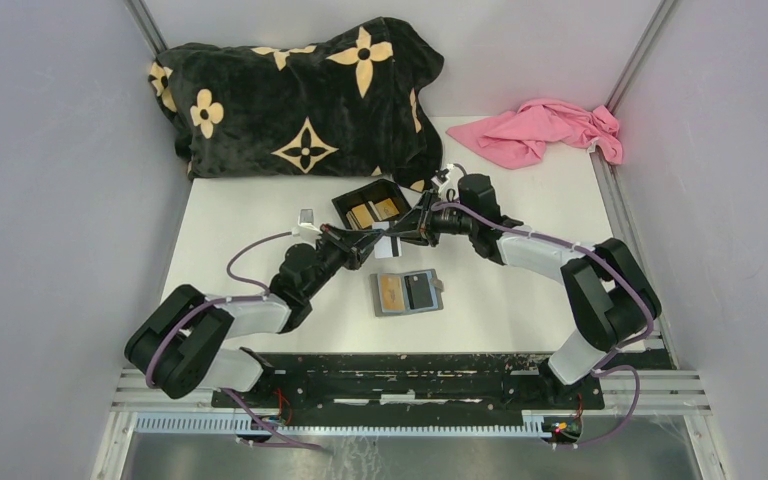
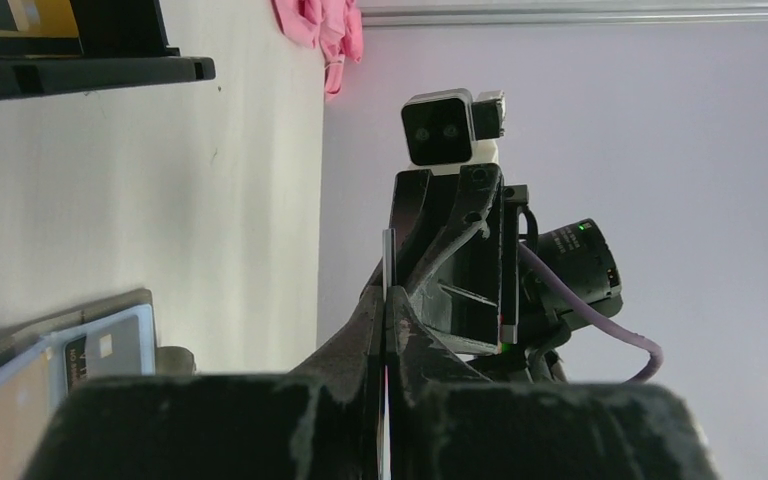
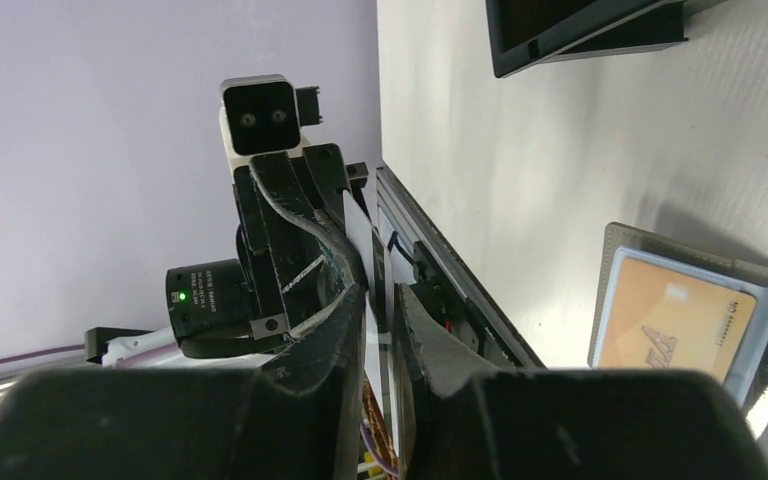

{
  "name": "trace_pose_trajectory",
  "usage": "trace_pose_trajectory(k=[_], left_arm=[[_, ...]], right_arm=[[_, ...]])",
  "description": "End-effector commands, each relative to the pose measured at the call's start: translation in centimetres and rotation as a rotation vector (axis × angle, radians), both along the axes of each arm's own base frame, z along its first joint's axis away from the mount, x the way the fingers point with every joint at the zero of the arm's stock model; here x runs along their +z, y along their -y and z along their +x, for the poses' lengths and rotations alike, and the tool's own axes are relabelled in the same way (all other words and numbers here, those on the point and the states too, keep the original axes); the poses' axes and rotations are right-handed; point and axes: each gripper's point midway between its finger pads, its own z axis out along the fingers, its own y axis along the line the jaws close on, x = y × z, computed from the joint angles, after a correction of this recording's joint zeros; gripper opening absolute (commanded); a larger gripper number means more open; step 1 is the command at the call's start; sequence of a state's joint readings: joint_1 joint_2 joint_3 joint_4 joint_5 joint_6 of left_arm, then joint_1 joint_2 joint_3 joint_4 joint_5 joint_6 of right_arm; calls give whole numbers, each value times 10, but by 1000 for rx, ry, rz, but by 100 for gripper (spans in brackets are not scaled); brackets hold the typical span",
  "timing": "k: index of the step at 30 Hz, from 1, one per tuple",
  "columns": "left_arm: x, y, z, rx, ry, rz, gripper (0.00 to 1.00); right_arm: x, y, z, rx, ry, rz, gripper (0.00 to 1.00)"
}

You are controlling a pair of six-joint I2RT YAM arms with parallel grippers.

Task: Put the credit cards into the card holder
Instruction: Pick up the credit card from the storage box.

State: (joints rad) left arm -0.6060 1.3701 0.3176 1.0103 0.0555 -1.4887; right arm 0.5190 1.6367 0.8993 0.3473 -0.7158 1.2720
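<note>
Both grippers meet above the table's middle around one silvery white credit card, held on edge. My left gripper is shut on that card. My right gripper faces it with its jaws a little apart; the same card stands in the gap, loose on one side. Below them the grey card holder lies open on the table, holding a gold card and a black card. The right wrist view shows the holder and its gold card at the right edge.
A black plastic box with more cards stands just behind the grippers. A black flower-patterned blanket fills the back left, and a pink cloth lies at the back right. Grey walls close in both sides.
</note>
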Motion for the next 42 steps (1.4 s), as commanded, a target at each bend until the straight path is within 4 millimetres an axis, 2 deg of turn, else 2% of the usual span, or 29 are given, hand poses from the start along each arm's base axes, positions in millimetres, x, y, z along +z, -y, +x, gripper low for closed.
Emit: trace_pose_trajectory(k=[1,8,15,33,42], left_arm=[[12,16,-24,-105,-3,-52,3],[7,1,-20,-24,-16,6,3],[5,-5,-17,13,-18,37,3],[11,-14,-5,76,-10,40,3],[9,-11,-4,70,-14,36,3]], right_arm=[[36,-9,10,-9,117,115,21],[33,-3,5,-10,114,102,21],[35,-1,0,-5,110,107,21],[31,9,-21,7,90,108,20],[28,9,-21,4,78,126,19]])
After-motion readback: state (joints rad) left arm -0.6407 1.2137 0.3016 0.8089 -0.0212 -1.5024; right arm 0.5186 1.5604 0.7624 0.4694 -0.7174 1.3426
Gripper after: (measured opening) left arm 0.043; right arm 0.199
